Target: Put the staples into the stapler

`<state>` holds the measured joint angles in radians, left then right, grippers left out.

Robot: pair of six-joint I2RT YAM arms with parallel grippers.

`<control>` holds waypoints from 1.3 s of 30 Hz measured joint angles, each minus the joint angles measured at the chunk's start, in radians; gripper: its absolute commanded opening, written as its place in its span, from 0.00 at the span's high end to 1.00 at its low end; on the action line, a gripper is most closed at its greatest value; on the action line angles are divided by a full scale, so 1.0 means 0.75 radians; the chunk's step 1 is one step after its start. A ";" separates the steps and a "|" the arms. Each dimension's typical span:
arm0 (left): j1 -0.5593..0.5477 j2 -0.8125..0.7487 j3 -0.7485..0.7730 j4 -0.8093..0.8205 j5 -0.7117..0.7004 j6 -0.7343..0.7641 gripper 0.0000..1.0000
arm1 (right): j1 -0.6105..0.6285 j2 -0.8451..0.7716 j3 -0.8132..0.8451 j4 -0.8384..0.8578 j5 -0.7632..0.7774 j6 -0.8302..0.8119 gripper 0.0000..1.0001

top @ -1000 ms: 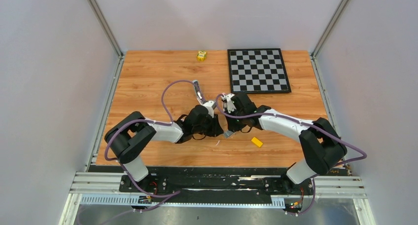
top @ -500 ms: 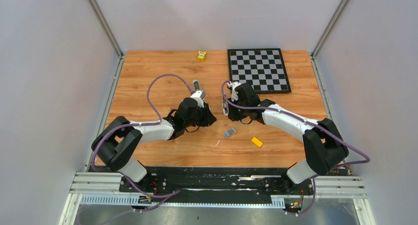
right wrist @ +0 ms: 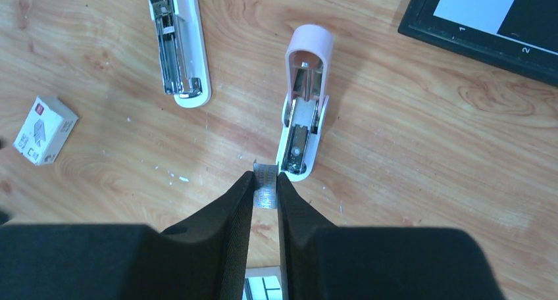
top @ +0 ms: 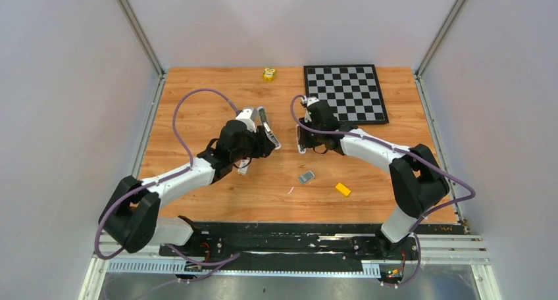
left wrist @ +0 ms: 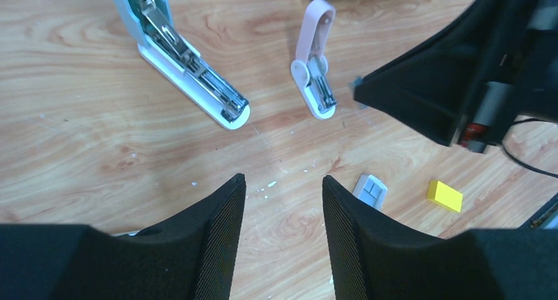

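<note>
Right wrist view: right gripper [right wrist: 265, 187] pinched a ridged silvery metal staple strip [right wrist: 264, 174] beside the rounded pink stapler [right wrist: 304, 96]; left gripper [left wrist: 283, 185] gaped.

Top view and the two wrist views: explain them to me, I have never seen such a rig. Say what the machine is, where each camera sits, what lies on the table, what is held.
These are two robot arms bolted at the near edge of a wooden table, each ending in a two-finger gripper. The top view looks down from above and behind them; each wrist view looks along that arm's own fingers. On the wood lie a chessboard, a pale blue stapler and a pink stapler, both opened, a yellow block and a small white box. The right gripper pinches the staples, close to the pink stapler's front end. The left gripper stands open and empty.
</note>
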<state>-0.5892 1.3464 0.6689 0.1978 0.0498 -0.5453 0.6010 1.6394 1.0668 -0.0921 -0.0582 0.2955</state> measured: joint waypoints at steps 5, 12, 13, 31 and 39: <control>0.001 -0.139 0.026 -0.108 -0.069 0.070 0.49 | -0.001 0.067 0.047 0.024 0.017 0.011 0.78; 0.003 -0.169 0.026 -0.192 -0.089 0.101 0.49 | -0.002 0.108 0.057 0.039 0.055 0.027 0.79; 0.003 -0.169 0.026 -0.199 -0.089 0.105 0.48 | -0.002 0.109 0.057 0.040 0.063 0.028 0.79; 0.004 -0.191 0.026 -0.237 -0.080 0.145 0.48 | -0.002 0.188 0.073 0.065 0.091 0.040 0.79; 0.004 -0.191 0.026 -0.237 -0.078 0.154 0.48 | -0.002 0.194 0.073 0.069 0.094 0.044 0.80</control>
<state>-0.5861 1.2030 0.6888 0.0204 -0.0090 -0.4301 0.5999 1.7851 1.1213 -0.0406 0.0124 0.3283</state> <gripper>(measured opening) 0.524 0.211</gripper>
